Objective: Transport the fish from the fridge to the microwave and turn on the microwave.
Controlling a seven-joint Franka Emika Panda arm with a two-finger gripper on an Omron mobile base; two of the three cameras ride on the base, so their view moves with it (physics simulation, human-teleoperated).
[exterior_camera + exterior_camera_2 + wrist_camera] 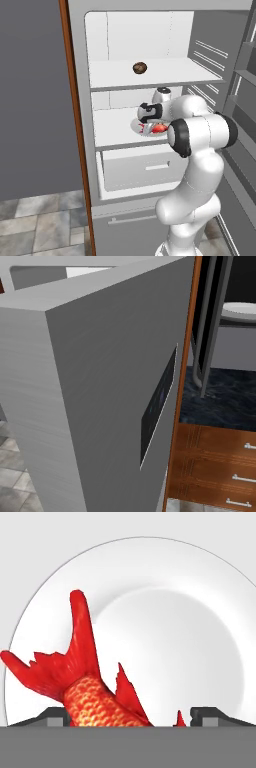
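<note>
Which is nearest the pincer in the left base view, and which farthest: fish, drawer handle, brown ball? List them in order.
1. Fish, on the plate right at the pincer.
2. Drawer handle, below it.
3. Brown ball, on the shelf above, farthest.

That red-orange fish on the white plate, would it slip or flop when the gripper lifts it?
The red-orange scaly fish tapers toward its tail, so it might slide between the gripper fingers. It looks small, probably light. Lying loose on the smooth white plate, it could skid if nudged. Floppiness cannot be judged.
</note>
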